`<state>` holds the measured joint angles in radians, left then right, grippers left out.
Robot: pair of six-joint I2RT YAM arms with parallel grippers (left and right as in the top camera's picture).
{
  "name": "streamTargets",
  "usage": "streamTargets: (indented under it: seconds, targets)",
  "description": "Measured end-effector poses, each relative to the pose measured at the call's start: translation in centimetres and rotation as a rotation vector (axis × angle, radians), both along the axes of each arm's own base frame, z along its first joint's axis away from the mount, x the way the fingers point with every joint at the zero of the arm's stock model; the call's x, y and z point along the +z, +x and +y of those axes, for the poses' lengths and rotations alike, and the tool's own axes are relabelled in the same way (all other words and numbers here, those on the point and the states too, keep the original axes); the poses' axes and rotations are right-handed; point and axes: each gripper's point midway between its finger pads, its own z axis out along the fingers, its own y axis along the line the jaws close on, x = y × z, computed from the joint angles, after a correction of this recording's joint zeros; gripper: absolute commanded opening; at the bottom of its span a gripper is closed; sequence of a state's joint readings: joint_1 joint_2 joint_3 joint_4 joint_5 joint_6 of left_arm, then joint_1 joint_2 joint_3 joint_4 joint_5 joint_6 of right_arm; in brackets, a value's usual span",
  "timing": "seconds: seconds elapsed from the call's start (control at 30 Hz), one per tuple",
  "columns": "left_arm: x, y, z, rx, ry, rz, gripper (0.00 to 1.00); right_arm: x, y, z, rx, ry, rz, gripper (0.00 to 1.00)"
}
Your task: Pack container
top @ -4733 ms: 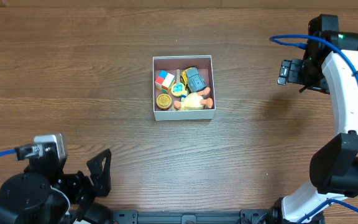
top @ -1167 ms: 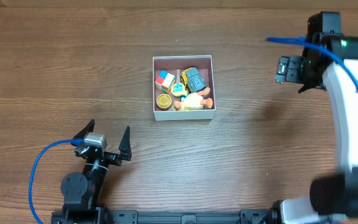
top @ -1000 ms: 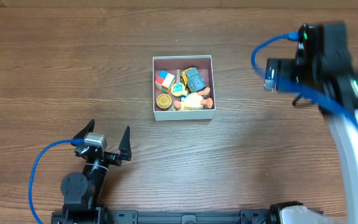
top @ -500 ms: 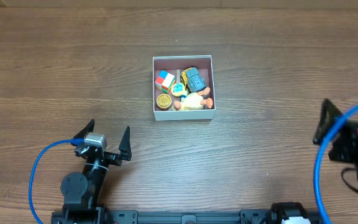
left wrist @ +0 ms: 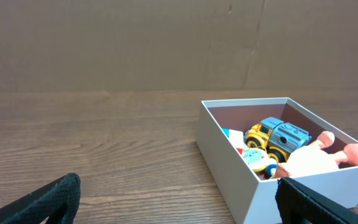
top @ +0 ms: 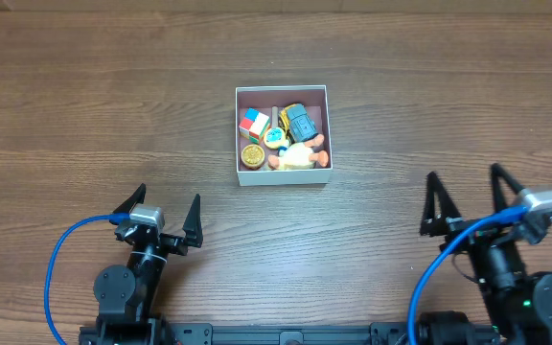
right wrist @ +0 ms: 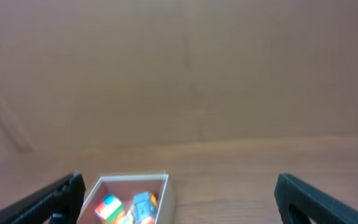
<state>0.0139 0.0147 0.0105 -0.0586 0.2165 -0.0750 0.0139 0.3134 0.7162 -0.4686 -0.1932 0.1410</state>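
Overhead table (top: pixel 84 115): brown wood grain, filling the whole view.
Right arm (top: pixel 506 283): black base at the 4 o'clock corner of the table, with a blue cable (top: pixel 427 280) looping beside it.
Left arm (top: pixel 127 287): black base at the 7 o'clock edge, with a blue cable (top: pixel 60 259) curving out to 9 o'clock of it.
Container (top: pixel 286 175): square white-walled box with a maroon floor. It sits on the table just toward 12 o'clock of centre, well apart from both arms, and is crowded with small toys.
Right gripper (top: pixel 463 172): fingers spread wide and holding nothing, pointing to 12 o'clock. It lies roughly at 3 o'clock of the container and a little lower.
Left gripper (top: pixel 170 193): fingers splayed wide and empty, at 8 o'clock of the container. In the left wrist view its dark fingertips (left wrist: pixel 48 199) frame the box's near corner.
Pale plush toy (top: pixel 298 155): orange limbs, at 5 o'clock inside the box, against the front wall.
Truck (top: pixel 299 121): yellow and blue-grey, at 1 o'clock inside.
Colour cube (top: pixel 252 122): red, white, blue and green faces, at 10 o'clock inside.
Gold disc (top: pixel 252 154): round, at 7 o'clock inside.
Right wrist view: blurred, with the box low and left of centre.
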Motion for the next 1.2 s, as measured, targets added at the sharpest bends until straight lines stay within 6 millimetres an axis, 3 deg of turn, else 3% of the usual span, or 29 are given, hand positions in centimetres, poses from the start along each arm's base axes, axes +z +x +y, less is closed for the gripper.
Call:
streamTargets:
  seconds: [0.17, 0.5, 0.77, 1.2]
  targets:
    - [0.0, 0.0, 0.0, 0.0, 0.0, 0.0, 1.0, -2.8, 0.2, 1.0, 0.059, 0.065, -0.051, 1.0]
    - [0.0, 0.0, 0.0, 0.0, 0.0, 0.0, 1.0, -4.1, -0.6, 1.2, 0.082, 0.105, -0.155, 1.0]
    - [0.0, 0.0, 0.0, 0.0, 0.0, 0.0, 1.0, -7.1, 0.3, 1.5, 0.099, 0.11, -0.145, 1.0]
    - [0.0, 0.0, 0.0, 0.0, 0.0, 0.0, 1.0, -8.1, 1.0, 1.5, 0.103, 0.11, -0.192, 1.0]
